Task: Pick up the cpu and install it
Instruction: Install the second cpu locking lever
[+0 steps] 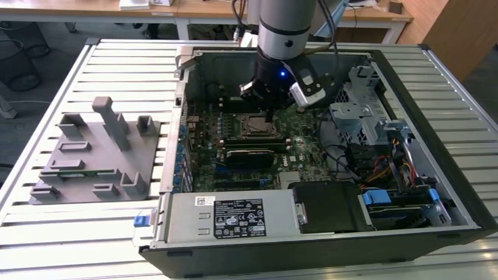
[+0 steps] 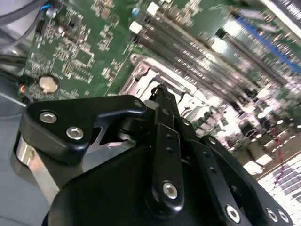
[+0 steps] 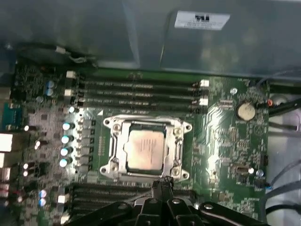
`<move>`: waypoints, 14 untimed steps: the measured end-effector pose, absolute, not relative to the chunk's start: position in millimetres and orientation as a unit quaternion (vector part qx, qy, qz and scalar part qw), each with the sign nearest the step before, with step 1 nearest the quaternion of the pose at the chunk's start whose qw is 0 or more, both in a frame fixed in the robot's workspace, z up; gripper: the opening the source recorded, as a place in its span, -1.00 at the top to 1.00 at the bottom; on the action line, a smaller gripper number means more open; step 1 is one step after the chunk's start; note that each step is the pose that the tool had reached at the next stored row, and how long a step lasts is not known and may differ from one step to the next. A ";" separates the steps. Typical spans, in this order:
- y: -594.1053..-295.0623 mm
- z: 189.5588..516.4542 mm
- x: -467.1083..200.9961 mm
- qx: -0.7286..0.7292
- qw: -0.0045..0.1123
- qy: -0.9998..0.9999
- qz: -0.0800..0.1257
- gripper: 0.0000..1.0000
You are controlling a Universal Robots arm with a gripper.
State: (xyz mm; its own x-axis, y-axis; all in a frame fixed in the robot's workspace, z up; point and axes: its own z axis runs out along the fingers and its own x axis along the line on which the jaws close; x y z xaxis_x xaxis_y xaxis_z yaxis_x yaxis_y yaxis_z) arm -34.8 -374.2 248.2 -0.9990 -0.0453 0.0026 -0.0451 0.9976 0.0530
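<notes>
The cpu [image 3: 145, 149] sits flat in its socket [image 3: 146, 147] on the motherboard [image 3: 225, 136], silver top up, framed by the metal bracket; in the exterior view it shows as a small pale square [image 1: 253, 123] in the middle of the board [image 1: 304, 153], under the arm. The gripper [image 3: 163, 184] hangs just above the socket's edge, and its black fingers [image 3: 162, 188] come together to a narrow tip with nothing seen between them, pressed together as far as I can tell. In the second wrist view the tip [image 2: 162, 90] is right beside the bracket [image 2: 141, 70]. Empty memory slots [image 3: 141, 89] run along one side of the socket. The case [image 1: 311, 245] lies open on the slatted table [image 1: 116, 58], with the grey power supply [image 1: 233, 217] at its near side. On the exterior view's left stands the grey tray [image 1: 86, 163] with upright posts, close beside the case
</notes>
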 end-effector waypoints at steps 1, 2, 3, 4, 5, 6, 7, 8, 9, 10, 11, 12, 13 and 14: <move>-375.2 248.1 -34.8 0.022 0.009 -0.999 -0.027 0.79; -376.0 247.9 -34.7 0.022 0.015 -0.999 -0.027 0.79; -377.4 247.5 -34.7 0.022 0.019 -0.999 -0.028 0.79; -378.8 246.9 -34.7 0.022 0.020 -0.999 -0.028 0.79; -380.3 246.2 -34.7 0.022 0.020 -0.999 -0.028 0.79; -382.0 245.7 -34.8 0.022 0.020 -0.999 -0.028 0.79; -383.3 245.0 -35.1 0.022 0.020 -0.999 -0.028 0.79; -384.1 244.2 -36.0 0.022 0.020 -0.999 -0.028 0.79; -384.5 243.5 -37.0 0.022 0.020 -0.999 -0.028 0.79; -384.8 243.1 -39.1 0.022 0.020 -0.999 -0.028 0.79; -385.2 242.6 -41.0 0.022 0.020 -0.999 -0.028 0.79; -385.9 242.3 -42.6 0.022 0.020 -0.999 -0.028 0.79; -386.9 241.9 -44.4 0.022 0.020 -0.999 -0.028 0.79; -387.9 241.6 -46.4 0.022 0.020 -0.999 -0.028 0.79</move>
State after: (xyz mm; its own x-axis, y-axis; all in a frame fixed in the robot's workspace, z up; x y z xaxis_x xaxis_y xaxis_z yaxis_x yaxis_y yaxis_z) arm -46.4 -387.9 241.6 -0.9982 -0.0454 0.0392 -0.0432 0.9975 0.0565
